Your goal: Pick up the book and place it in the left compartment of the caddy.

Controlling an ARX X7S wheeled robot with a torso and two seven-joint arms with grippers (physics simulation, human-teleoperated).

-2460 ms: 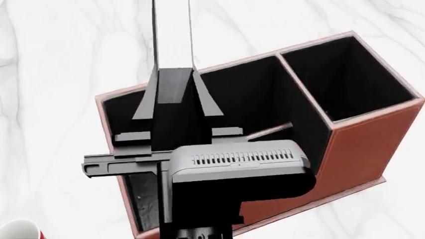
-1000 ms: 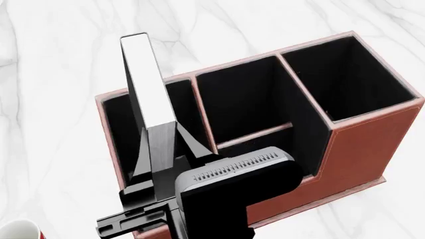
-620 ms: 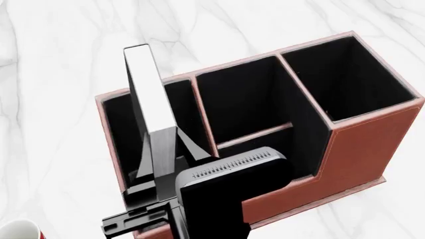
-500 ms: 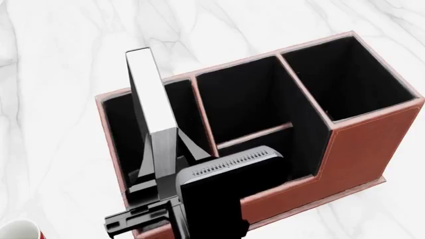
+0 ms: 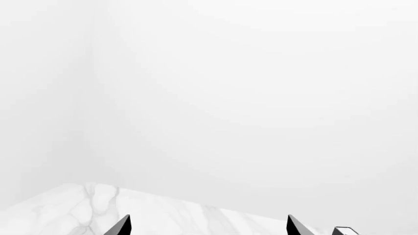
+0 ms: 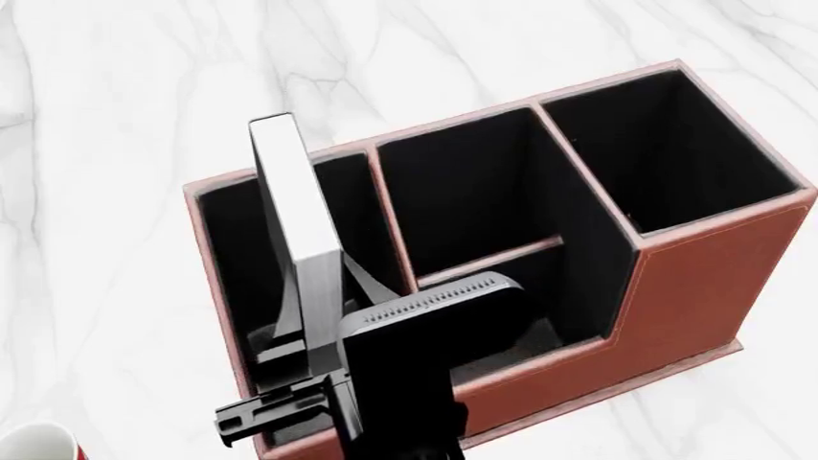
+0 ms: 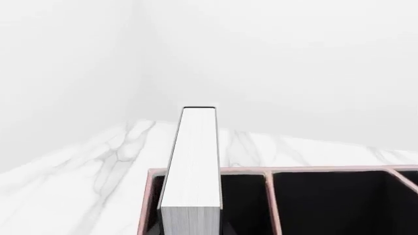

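The book [image 6: 297, 192], with black covers and white page edges, stands on edge in my right gripper [image 6: 320, 292], which is shut on its near end. Its lower part dips into the left compartment [image 6: 230, 240] of the reddish-brown caddy [image 6: 696, 287]. In the right wrist view the book [image 7: 193, 166] runs away from my right gripper [image 7: 191, 231] above the caddy's pink rim [image 7: 274, 170]. My left gripper [image 5: 207, 229] is out of the head view. Its wrist view shows two fingertips [image 5: 123, 226] wide apart over white marble, holding nothing.
The caddy stands on a white marble table [image 6: 115, 115]. Its two small middle cells [image 6: 473, 201] and its tall end cell [image 6: 665, 153] lie to the right of the book. A red-and-white mug [image 6: 38, 444] shows at the lower left corner.
My right gripper has lowered the book into the left compartment. The arm has moved down and away from the camera.
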